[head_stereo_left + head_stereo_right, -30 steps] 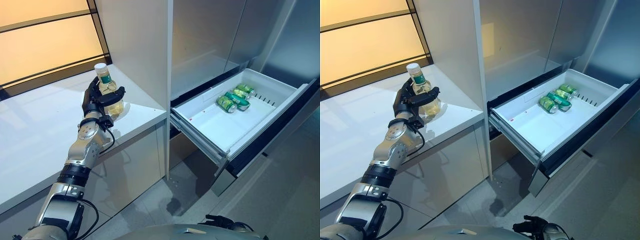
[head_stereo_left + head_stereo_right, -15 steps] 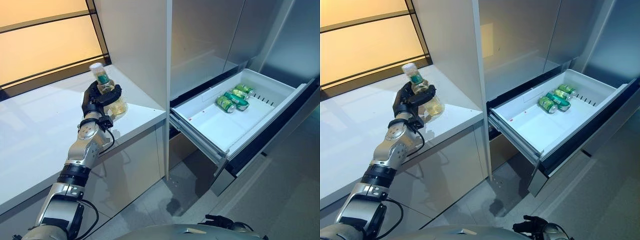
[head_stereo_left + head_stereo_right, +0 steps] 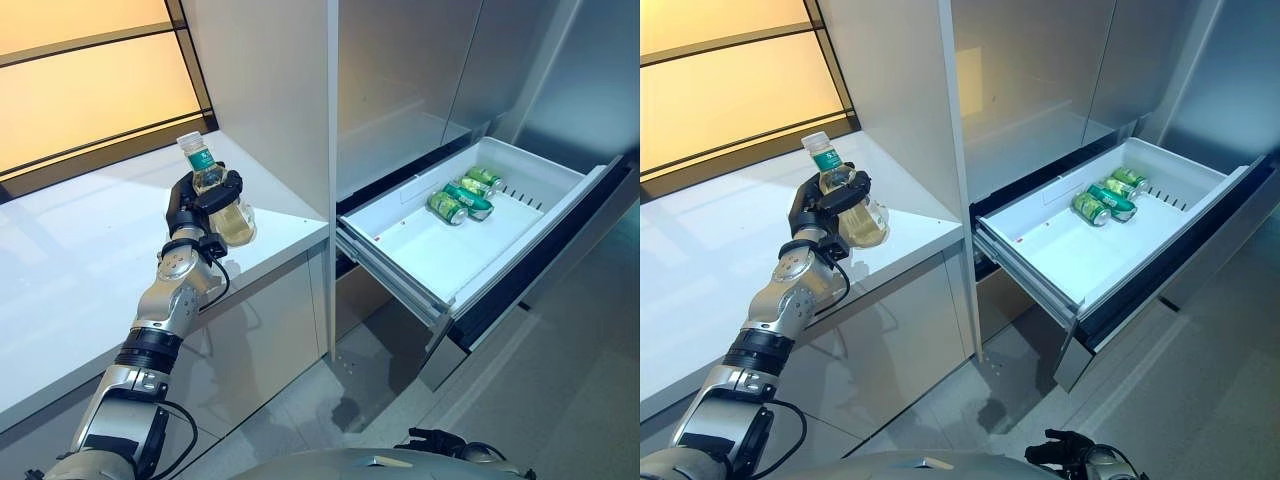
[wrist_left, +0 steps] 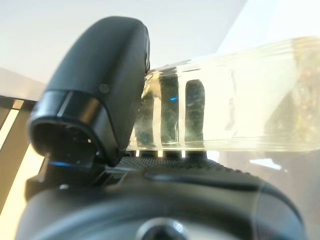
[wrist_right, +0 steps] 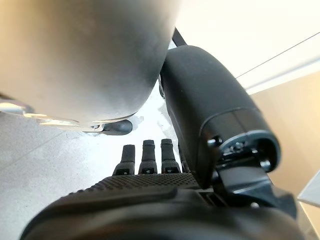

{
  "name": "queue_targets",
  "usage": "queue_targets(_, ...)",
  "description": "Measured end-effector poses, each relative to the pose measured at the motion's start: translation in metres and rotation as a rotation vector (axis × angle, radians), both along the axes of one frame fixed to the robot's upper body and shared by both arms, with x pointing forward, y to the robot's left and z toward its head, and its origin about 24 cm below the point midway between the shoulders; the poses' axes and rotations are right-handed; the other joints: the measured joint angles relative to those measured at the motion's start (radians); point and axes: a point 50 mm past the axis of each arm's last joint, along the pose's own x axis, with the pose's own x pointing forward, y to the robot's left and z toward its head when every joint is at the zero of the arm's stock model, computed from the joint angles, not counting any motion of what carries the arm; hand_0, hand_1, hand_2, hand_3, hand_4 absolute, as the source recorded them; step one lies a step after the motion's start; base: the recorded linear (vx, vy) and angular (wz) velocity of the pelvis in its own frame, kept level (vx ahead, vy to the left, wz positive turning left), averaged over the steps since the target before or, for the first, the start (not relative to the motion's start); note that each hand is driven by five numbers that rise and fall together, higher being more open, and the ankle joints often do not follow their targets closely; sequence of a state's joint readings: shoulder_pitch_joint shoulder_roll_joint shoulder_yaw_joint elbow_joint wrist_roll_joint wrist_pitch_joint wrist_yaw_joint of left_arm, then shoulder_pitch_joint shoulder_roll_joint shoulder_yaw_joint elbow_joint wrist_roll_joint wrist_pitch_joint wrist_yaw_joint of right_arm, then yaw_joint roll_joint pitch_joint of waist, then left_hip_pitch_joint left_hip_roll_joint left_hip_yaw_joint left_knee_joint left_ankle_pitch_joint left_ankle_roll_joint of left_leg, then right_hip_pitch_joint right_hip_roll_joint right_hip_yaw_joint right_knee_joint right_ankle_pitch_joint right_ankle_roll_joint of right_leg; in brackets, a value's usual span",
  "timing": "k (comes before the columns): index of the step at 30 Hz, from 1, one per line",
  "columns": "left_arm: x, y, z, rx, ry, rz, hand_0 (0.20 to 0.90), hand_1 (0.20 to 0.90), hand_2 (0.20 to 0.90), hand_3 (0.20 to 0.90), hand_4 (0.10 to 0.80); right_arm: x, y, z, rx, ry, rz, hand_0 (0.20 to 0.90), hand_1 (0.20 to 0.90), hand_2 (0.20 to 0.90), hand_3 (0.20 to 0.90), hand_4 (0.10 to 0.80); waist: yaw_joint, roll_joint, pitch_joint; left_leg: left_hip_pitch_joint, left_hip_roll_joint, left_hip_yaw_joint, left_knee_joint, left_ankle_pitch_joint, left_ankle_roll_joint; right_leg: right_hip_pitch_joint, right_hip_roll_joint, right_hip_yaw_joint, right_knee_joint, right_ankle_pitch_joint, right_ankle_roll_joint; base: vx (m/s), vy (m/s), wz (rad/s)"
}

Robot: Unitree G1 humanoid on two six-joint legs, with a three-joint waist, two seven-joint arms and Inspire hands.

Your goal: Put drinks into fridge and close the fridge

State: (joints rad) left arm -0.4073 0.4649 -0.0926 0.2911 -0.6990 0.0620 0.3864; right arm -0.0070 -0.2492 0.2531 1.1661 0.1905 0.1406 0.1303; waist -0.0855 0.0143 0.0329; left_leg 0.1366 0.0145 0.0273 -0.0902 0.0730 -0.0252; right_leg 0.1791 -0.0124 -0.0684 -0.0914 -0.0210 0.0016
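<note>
A clear bottle (image 3: pixel 222 208) with pale yellow drink, a green label and a white cap is in my left hand (image 3: pixel 186 208). The hand is shut on its body and holds it tilted just above the white counter (image 3: pixel 60 270), near the counter's right end. The left wrist view shows the bottle (image 4: pixel 240 100) across my thumb (image 4: pixel 100 90) and curled fingers. The fridge drawer (image 3: pixel 400 265) stands pulled out to the right, with green cans (image 3: pixel 455 200) lying at its far end. My right hand (image 5: pixel 150 200) hangs low with relaxed fingers, empty; it also shows in the right eye view (image 3: pixel 1060 448).
A tall white cabinet panel (image 3: pixel 270 90) stands between the counter and the fridge. The grey fridge doors (image 3: pixel 400 80) above the drawer are shut. The drawer's near half is bare white. Grey tiled floor (image 3: pixel 560 400) lies below the drawer.
The bottle stood upright on the counter a second ago; my left hand has shifted it slightly and tilted it, cap toward the upper left. The right hand has not moved.
</note>
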Motion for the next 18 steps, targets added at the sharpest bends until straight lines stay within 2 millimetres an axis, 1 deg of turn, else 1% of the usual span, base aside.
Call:
queue_targets(3,0.0,0.0,0.0,0.002,0.0,-0.001,0.3,0.3,0.3,0.2,0.1,0.004,0.001,0.001,-0.006,-0.019,0.082,0.9,0.9,0.9,0.9,0.8,0.003,-0.001,0.0,0.0,0.0,0.0,0.0,0.0,0.0,0.0,0.0,0.0,0.0,0.0,0.0,0.0,0.0,0.0)
queue_targets(5,0.0,0.0,0.0,0.004,-0.002,-0.006,0.3,0.3,0.3,0.2,0.1,0.013,0.004,0.004,-0.026,-0.049,0.251,0.9,0.9,0.9,0.9,0.8,0.006,-0.002,-0.001,-0.001,0.0,-0.001,0.0,0.0,0.0,0.0,0.0,-0.001,0.0,0.0,0.0,-0.019,-0.008,0.0)
queue_targets(7,0.0,-0.003,0.001,0.007,-0.007,-0.03,0.3,0.3,0.3,0.2,0.1,0.029,0.013,0.01,-0.047,-0.092,0.506,0.9,0.9,0.9,0.9,0.8,0.015,-0.002,-0.002,-0.002,0.0,-0.002,0.0,0.0,0.0,0.0,0.0,-0.003,0.0,0.0,-0.001,-0.038,-0.011,0.02)
queue_targets(8,0.0,-0.004,0.001,0.009,-0.008,-0.037,0.3,0.3,0.3,0.2,0.1,0.032,0.014,0.011,-0.05,-0.096,0.559,0.9,0.9,0.9,0.9,0.8,0.016,-0.002,-0.002,-0.003,0.0,-0.003,0.0,0.0,0.0,-0.001,0.0,-0.004,-0.001,0.0,-0.001,-0.041,-0.001,0.04)
queue_targets(9,0.0,-0.009,0.002,0.017,-0.012,-0.06,0.3,0.3,0.3,0.2,0.1,0.038,0.02,0.013,-0.051,-0.112,0.674,0.9,0.9,0.9,0.9,0.8,0.029,-0.003,-0.002,-0.004,0.0,-0.005,0.0,0.0,0.0,-0.001,0.0,-0.006,-0.001,0.0,-0.001,-0.041,0.003,0.05)
queue_targets(11,0.0,-0.02,0.004,0.039,-0.025,-0.103,0.3,0.3,0.3,0.2,0.1,0.047,0.032,0.019,-0.036,-0.136,0.827,0.9,0.9,0.9,0.9,0.8,0.046,-0.003,-0.001,-0.01,-0.001,-0.015,0.001,0.0,0.0,-0.001,-0.001,-0.017,0.0,0.001,-0.002,-0.037,0.003,0.12)
queue_targets(14,-0.002,-0.034,0.008,0.067,-0.048,-0.173,0.3,0.3,0.3,0.2,0.1,0.055,0.049,0.025,-0.007,-0.162,0.95,0.9,0.9,0.9,0.9,0.8,0.074,-0.005,0.0,-0.013,-0.002,-0.026,0.001,0.0,0.0,-0.001,-0.002,-0.026,0.0,0.001,-0.002,-0.04,0.005,0.09)
queue_targets(15,-0.002,-0.036,0.009,0.068,-0.052,-0.183,0.3,0.3,0.3,0.2,0.1,0.057,0.052,0.026,-0.005,-0.167,0.972,0.9,0.9,0.9,0.9,0.8,0.076,-0.005,0.0,-0.015,-0.002,-0.027,0.001,0.001,0.0,-0.002,-0.002,-0.027,0.0,0.001,-0.002,-0.038,0.009,0.06)
queue_targets(17,-0.003,-0.042,0.016,0.069,-0.085,-0.219,0.3,0.3,0.3,0.2,0.1,0.068,0.064,0.033,-0.011,-0.188,1.06,0.9,0.9,0.9,0.9,0.8,0.085,-0.009,0.002,-0.022,-0.003,-0.035,0.001,0.003,0.0,-0.004,-0.002,-0.034,0.0,0.001,-0.002,-0.048,0.011,0.09)
queue_targets(18,-0.004,-0.045,0.02,0.069,-0.101,-0.232,0.3,0.3,0.3,0.2,0.1,0.072,0.066,0.035,-0.017,-0.194,1.08,0.9,0.9,0.9,0.9,0.8,0.087,-0.011,0.004,-0.024,-0.004,-0.038,0.001,0.003,0.0,-0.005,-0.002,-0.038,0.0,0.001,-0.002,-0.039,0.013,0.09)
